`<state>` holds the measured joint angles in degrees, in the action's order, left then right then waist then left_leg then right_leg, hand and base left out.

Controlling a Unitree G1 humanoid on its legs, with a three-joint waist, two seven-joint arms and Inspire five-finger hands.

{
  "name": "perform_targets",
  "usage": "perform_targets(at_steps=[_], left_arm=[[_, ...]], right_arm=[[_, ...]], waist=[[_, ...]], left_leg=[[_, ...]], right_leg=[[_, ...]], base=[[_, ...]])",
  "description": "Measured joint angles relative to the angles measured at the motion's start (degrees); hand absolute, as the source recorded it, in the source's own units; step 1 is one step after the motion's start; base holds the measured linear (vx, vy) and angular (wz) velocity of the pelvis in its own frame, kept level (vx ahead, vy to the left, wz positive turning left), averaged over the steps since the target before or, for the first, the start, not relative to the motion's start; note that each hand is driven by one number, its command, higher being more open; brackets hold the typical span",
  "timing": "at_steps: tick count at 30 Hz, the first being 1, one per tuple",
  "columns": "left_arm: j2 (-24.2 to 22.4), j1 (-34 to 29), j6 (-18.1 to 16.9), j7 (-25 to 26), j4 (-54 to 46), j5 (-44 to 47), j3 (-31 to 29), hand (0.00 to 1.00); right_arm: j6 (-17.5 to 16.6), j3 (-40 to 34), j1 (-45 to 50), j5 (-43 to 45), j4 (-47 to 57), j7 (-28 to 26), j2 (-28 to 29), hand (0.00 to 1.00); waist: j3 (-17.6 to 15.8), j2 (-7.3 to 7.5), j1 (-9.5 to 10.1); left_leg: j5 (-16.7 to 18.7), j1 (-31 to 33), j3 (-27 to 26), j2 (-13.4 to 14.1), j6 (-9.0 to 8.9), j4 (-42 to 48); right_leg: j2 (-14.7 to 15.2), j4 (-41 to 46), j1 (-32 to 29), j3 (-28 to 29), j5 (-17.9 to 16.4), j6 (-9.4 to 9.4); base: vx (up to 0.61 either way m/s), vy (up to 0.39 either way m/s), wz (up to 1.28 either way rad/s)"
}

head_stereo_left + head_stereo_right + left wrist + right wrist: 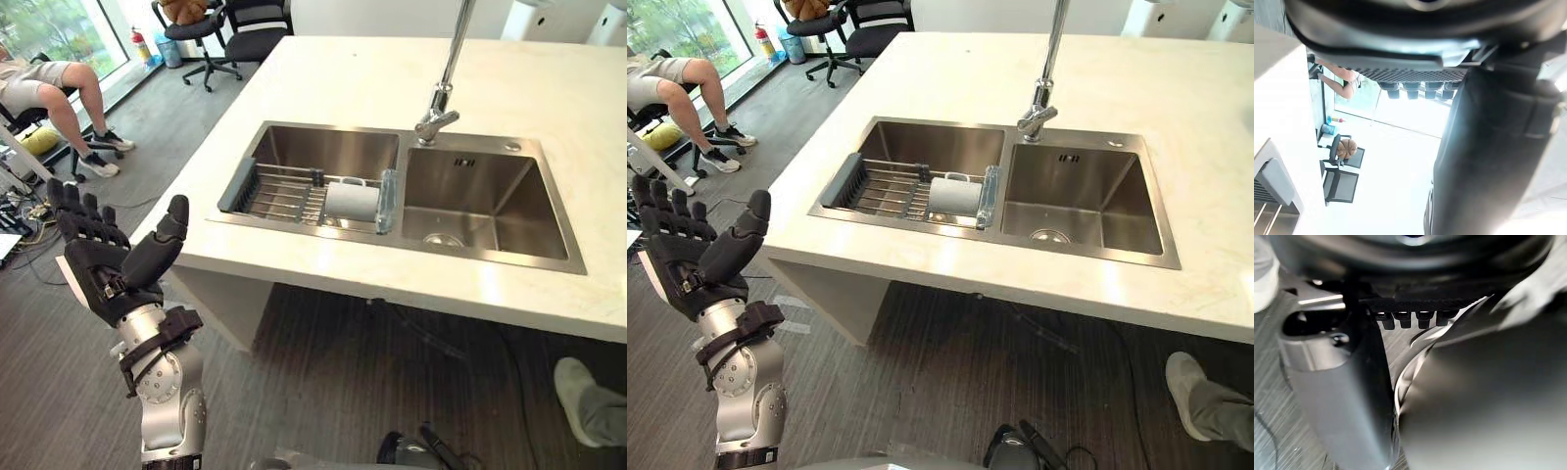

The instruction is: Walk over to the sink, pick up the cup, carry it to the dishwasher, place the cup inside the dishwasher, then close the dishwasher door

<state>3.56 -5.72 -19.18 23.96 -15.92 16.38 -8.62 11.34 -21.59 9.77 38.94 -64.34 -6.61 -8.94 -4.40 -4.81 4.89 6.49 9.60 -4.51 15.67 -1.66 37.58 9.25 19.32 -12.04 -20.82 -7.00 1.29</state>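
Countertop point(333, 78): two sink basins point(490, 196), one cup point(351, 203)

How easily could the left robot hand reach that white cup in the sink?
Probably yes: the open left robot hand hangs beside the counter, and nothing covers the cup lying in the rack.

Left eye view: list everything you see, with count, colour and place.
cup: one, white, on its side in the rack
rack: one, grey wire, in the sink's left basin
sink: one, steel, two basins, in the counter
faucet: one, chrome, behind the basins' divide
counter: one, cream, around the sink
office chairs: two, black, beyond the counter's far left
fire extinguisher: one, red, by the window
seated person: one, far left
shoe: one, grey, floor at lower right
left hand: one, dark, open, raised left of the counter
right hand: one, dark, open, above the floor
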Motion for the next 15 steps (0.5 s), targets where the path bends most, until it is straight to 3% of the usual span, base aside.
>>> perform_targets(at_steps=[2, 4, 5, 6, 8, 11, 15], left_arm=[[0.6, -0.3, 0.2, -2.1, -0.2, 0.0, 0.7, 1.00], [2.5, -0.7, 0.6, -3.9, -3.2, 0.6, 1.5, 1.00], [3.6, -1.1, 0.8, -5.4, -7.1, 1.5, 1.7, 1.00], [5.0, -1.4, 0.9, -7.0, -11.6, 3.5, 1.6, 1.00], [8.1, -0.9, 0.8, -8.9, -14.3, 7.0, 1.0, 1.00], [11.8, 0.8, 1.3, -11.6, -16.3, 9.6, 0.2, 1.00], [14.3, 5.1, 1.9, -12.5, -16.3, 10.8, 5.6, 1.00]], right_arm=[[1.3, 2.0, 0.6, -0.2, 0.0, 0.5, -0.2, 1.00], [1.9, 4.2, 1.1, -0.9, 0.9, 0.8, -0.7, 1.00], [2.4, 5.5, 1.4, -2.1, 1.7, 1.2, -1.5, 1.00], [2.3, 6.3, 2.1, -2.7, 3.1, 1.5, -2.3, 1.00], [2.0, 6.8, 2.5, -2.7, 4.2, 2.5, -0.9, 1.00], [1.5, 7.4, 2.4, -1.9, 4.5, 4.4, -0.8, 1.00], [1.0, 8.4, 4.3, 0.2, 4.3, 5.2, -0.5, 1.00]], waist=[[-0.8, 0.64, 0.41], [-1.6, 0.73, 0.85], [-1.4, 0.02, 1.82], [-0.8, -1.99, 2.86], [-0.5, -0.04, 2.72], [0.7, 1.27, 2.03], [3.1, 2.08, 0.60]], left_leg=[[7.1, 2.8, -0.3, -2.0, -3.08, 1.0], [7.4, 5.0, -0.9, -5.5, -2.58, -6.4], [2.9, 5.4, -0.9, -6.8, -2.33, -14.5], [-6.0, 5.4, -0.3, -6.4, -1.27, -18.8], [-4.6, 5.1, -0.9, -7.5, -1.53, -17.3], [-3.1, 4.0, -3.8, -10.5, -0.39, -21.1], [-8.3, -1.0, -4.0, -13.8, -0.56, -33.4]], right_leg=[[0.5, -4.1, 5.4, -0.5, 0.9, -0.45], [1.2, -5.2, 8.6, -1.2, 0.7, 0.14], [0.9, -4.6, 8.9, -0.7, 0.3, 2.01], [-0.6, -3.0, 9.0, 1.0, -0.9, 3.56], [0.7, -2.6, 8.8, 3.1, -1.3, 4.04], [3.9, -2.2, 6.7, 5.6, -1.7, 5.34], [5.7, -5.7, 7.7, 4.8, -0.8, 6.27]], base=[[0.16, 0.064, 0.42], [0.20, 0.127, 0.15], [0.19, 0.212, -0.44], [0.16, 0.191, -0.53], [0.13, 0.110, -0.38], [0.10, 0.156, -0.26], [0.12, 0.034, 0.08]])
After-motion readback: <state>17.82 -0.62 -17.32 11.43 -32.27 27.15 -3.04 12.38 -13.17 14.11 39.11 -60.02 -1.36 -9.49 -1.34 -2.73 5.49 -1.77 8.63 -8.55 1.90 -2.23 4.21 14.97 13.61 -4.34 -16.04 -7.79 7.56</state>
